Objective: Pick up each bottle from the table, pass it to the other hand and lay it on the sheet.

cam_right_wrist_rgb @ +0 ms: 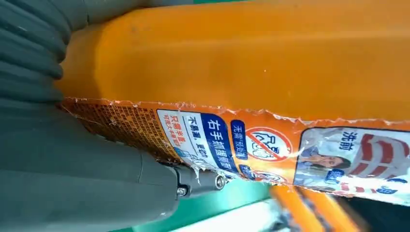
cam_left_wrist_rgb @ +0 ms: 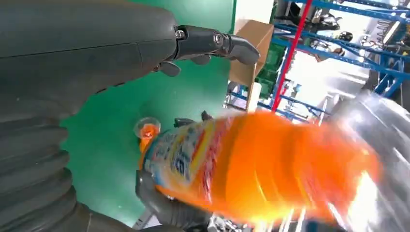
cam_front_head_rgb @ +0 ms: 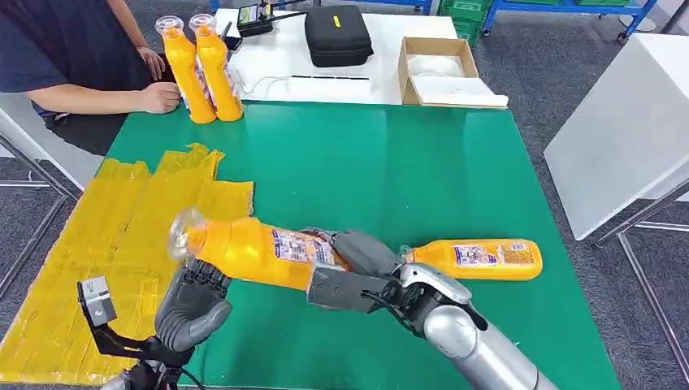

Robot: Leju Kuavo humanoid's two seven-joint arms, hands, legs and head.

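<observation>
Right hand (cam_front_head_rgb: 357, 272) gripped an orange detergent bottle (cam_front_head_rgb: 260, 250) around its labelled lower body and held it lying on its side above the green surface (cam_front_head_rgb: 382, 171), clear cap end pointing toward the robot's left. In the right wrist view the thumb lay against the torn edge of the label, fingers wrapped on the body. Left hand (cam_front_head_rgb: 193, 302) sat just under the bottle's neck end, fingers (cam_front_head_rgb: 203, 276) extended upward and at or touching the shoulder below the cap; full closure on the bottle could not be confirmed. Left wrist view showed that hand's fingers apart, with the bottle blurred close in front. The held bottle hung beside the inner edge of the yellow sheet (cam_front_head_rgb: 106, 244), which lay on the robot's left part of the surface. A second orange bottle (cam_front_head_rgb: 479, 259) lay flat on the surface just beyond the right hand, cap toward it. Two more upright bottles (cam_front_head_rgb: 203, 69) stood touching at the far left corner. A person's hand (cam_front_head_rgb: 158, 97) rested beside them. A black case (cam_front_head_rgb: 337, 34) and an open cardboard box (cam_front_head_rgb: 439, 71) sat on the white table behind.
</observation>
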